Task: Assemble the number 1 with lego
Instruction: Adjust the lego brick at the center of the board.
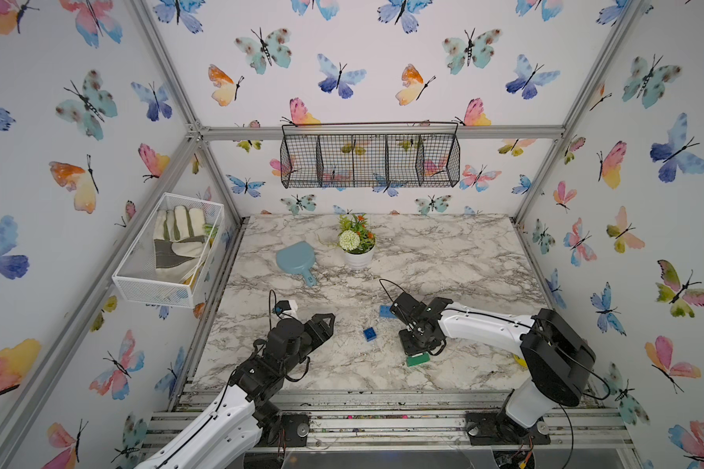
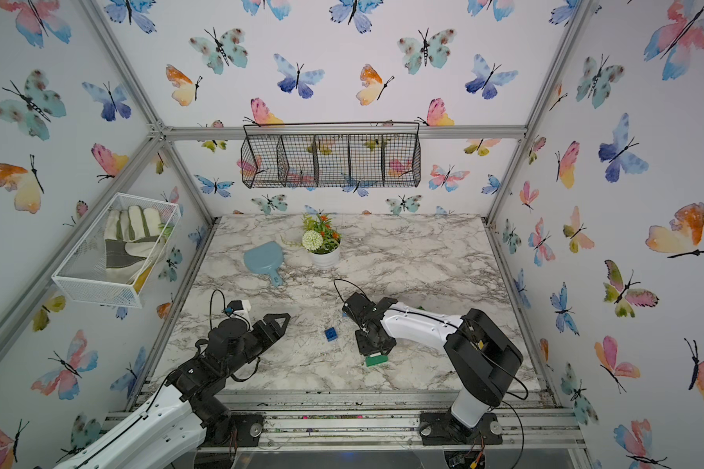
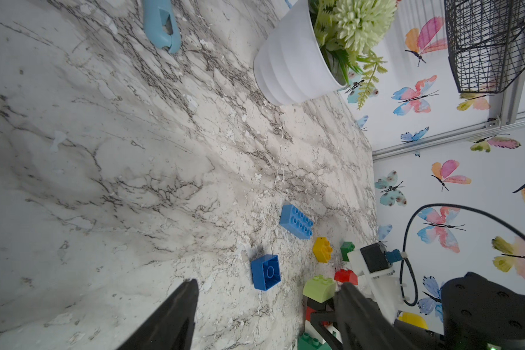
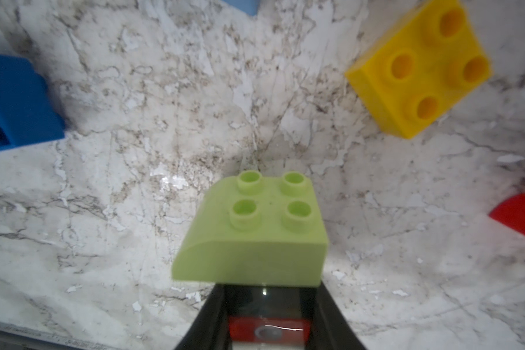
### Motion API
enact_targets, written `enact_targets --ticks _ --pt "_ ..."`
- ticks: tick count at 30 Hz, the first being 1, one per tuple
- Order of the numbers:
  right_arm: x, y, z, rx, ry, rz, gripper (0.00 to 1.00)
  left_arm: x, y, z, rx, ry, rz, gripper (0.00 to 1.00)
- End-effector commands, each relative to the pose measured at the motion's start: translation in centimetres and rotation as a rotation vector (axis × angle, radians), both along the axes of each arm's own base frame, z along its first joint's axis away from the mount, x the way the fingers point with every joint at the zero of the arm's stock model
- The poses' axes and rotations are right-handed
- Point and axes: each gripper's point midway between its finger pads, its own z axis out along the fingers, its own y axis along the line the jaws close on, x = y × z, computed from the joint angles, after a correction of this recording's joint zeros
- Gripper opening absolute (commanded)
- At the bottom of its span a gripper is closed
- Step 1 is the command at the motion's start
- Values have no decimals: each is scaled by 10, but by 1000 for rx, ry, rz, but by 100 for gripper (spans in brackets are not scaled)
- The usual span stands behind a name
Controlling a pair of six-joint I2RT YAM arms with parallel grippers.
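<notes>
Potted plant (image 1: 357,243), perhaps a dustpan (image 1: 296,258)

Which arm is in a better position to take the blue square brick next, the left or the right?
Probably left. The left hand is open, empty and aimed at the blue square brick ahead of it. The right hand is closed on the lime-topped stack, so it is busy.

Butterfly-papered walls (image 1: 383,81), aluminium frame (image 1: 383,132). Marbled tabletop (image 1: 444,260) beneath fingers (image 3: 170,318) of left gripper (image 3: 267,285); black wire basket (image 1: 370,160) well beyond them.
</notes>
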Motion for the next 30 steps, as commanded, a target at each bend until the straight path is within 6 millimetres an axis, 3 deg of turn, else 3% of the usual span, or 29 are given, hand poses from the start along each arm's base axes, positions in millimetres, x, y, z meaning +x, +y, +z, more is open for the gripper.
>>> enact_targets --ticks 1,5,11,16,21,25,30 --pt "-2 -7 -8 -32 41 -16 28 1 4 -3 16 17 18 77" --pt "3 -1 -5 -2 38 -26 51 2 2 -2 25 21 9 77" --pt "10 6 9 36 18 -23 69 3 -1 1 34 20 -8 78" --pt "19 5 46 113 -93 -28 72 3 -9 0 40 30 -52 79" --pt "36 -10 88 174 -308 -49 70 1 -37 -11 42 92 -193 80" --pt "43 -23 104 175 -387 -83 68 -1 -61 -24 84 165 -296 79" --pt "53 -26 106 192 -388 -108 66 -6 -93 -35 174 219 -400 79"
